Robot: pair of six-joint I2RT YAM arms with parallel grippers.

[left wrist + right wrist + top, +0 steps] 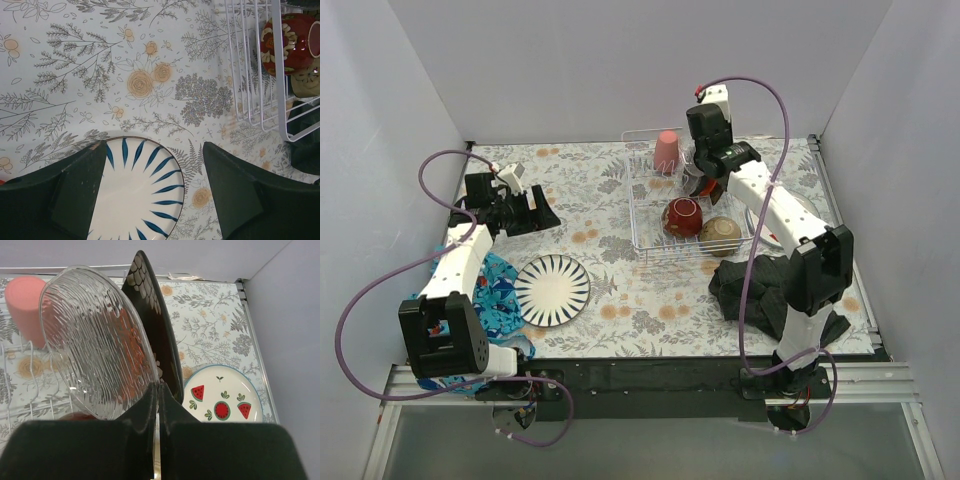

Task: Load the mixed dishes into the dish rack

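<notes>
Dish rack (640, 225): right gripper (157, 395) is pinching clear plate (100, 340) by its rim beside black plate (155, 325).
Left gripper (154, 150) is hovering wide apart, empty, over striped plate (135, 195).

The counter (610, 200) wears a floral print of grey sprigs and orange blooms, and plain pale walls (570, 60) close it in on three sides. A crumpled blue cloth (500, 290) lies near its front left and a bunched black cloth (728, 285) at front right, well apart.
</notes>
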